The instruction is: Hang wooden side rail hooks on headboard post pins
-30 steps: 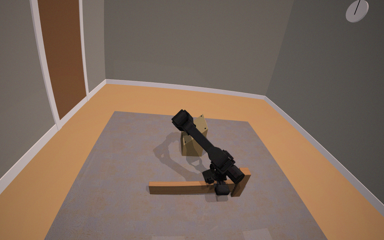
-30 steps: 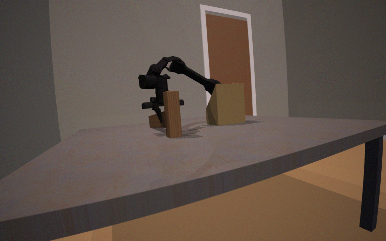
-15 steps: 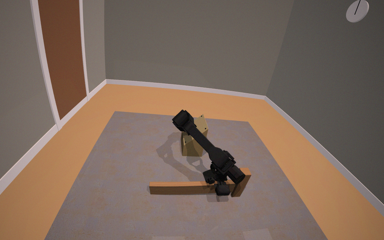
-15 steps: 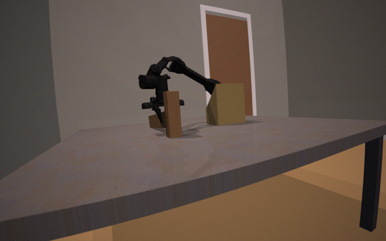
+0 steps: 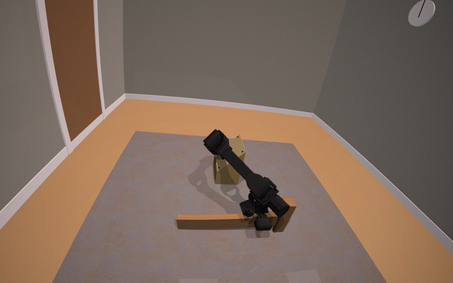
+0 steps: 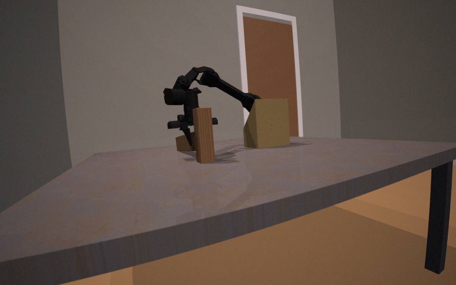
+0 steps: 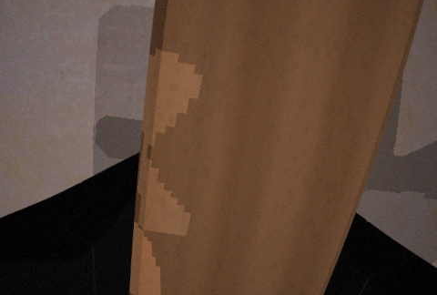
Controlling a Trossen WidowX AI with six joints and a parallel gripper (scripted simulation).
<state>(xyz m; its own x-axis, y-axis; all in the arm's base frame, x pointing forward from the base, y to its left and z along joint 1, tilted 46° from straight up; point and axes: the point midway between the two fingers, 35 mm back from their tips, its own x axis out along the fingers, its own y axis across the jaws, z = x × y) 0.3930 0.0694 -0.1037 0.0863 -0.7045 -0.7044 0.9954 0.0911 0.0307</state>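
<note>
The wooden side rail (image 5: 212, 222) (image 6: 183, 142) (image 7: 282, 81) lies lengthwise, its far end at the left in the top view, low on the table or very close to it. The headboard post (image 5: 286, 216) (image 6: 204, 136) stands upright at the rail's other end. My gripper (image 5: 256, 217) (image 6: 191, 141) (image 7: 219, 167) is shut on the rail near its post end, with a finger on each side. That end appears right up against the post's face. The steel hooks, slot and pins are hidden by the gripper, rail and post, so I cannot tell whether the hooks sit on the pins.
A yellowish block with a sloped face (image 5: 226, 175) (image 6: 272, 124) stands behind the post and rail, under the arm's base side. The arm reaches over it. The table (image 5: 140, 197) (image 6: 133, 198) has its near edge at the front of the exterior view.
</note>
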